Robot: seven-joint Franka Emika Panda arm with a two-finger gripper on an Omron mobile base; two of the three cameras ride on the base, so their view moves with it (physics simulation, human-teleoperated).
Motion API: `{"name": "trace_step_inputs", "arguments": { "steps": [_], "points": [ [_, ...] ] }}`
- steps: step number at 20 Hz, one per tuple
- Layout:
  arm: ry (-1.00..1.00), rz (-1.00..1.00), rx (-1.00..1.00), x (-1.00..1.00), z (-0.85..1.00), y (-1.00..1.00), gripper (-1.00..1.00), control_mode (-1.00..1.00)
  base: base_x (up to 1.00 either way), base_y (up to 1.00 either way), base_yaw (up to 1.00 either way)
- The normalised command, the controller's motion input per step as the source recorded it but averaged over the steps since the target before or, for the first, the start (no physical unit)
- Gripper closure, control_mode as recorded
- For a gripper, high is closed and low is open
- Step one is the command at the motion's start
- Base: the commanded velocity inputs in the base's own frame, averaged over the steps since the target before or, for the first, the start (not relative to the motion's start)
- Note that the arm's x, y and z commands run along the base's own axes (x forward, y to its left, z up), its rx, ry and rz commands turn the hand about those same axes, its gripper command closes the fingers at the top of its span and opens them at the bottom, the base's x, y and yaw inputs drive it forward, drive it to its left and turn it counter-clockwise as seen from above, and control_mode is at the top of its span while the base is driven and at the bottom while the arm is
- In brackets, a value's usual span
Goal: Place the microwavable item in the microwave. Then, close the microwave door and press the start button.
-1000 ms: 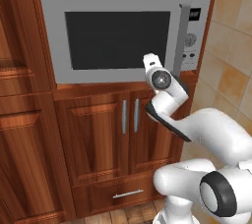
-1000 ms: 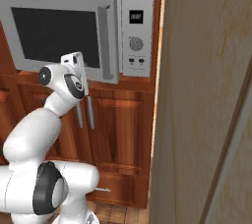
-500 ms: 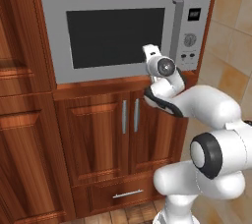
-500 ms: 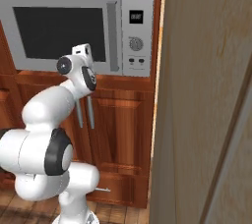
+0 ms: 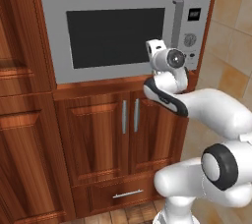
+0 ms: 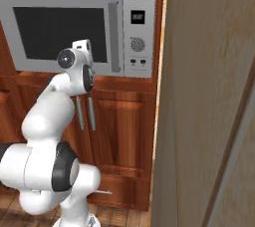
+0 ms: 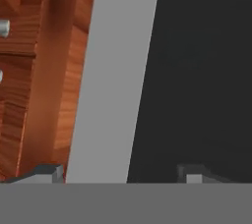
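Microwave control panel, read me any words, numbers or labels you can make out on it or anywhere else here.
None can be read.
Microwave display: dark, light marks too blurred to read.
Dial: tick marks only, no legible numbers.
Two buttons: marks too small to read.

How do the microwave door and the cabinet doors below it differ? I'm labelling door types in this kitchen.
The microwave door is one wide silver-grey panel with a large dark window; the cabinet doors are a pair of reddish-brown wood panels, with no window. The microwave door's bar handle stands at its right edge, by the control panel; the cabinet doors' slimmer handles sit side by side where the pair meets. All look shut, with upright metal handles.
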Motion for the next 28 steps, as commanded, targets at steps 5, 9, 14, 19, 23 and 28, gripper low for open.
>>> {"name": "trace_step_inputs", "arguments": {
  "steps": [5, 9, 14, 19, 23, 28],
  "points": [
    [0.00, 0.01, 0.07, -1.00, 0.29, -0.44, -1.00, -1.00, 0.00, 0.00, 0.00],
    [0.00, 0.00, 0.09, -0.94, 0.00, -0.77, -1.00, -1.00, 0.00, 0.00, 0.00],
    [0.00, -0.01, 0.06, -0.28, -0.01, -0.74, -1.00, -1.00, 0.00, 0.00, 0.00],
    [-0.05, 0.00, 0.01, 0.04, 0.00, -0.49, -1.00, -1.00, 0.00, 0.00, 0.00],
    [-0.02, 0.00, 0.03, 0.24, 0.00, -0.41, -1.00, -1.00, 0.00, 0.00, 0.00],
    [0.00, 0.03, 0.04, 0.45, 0.00, -0.13, -1.00, -1.00, 0.00, 0.00, 0.00]
  ]
}}
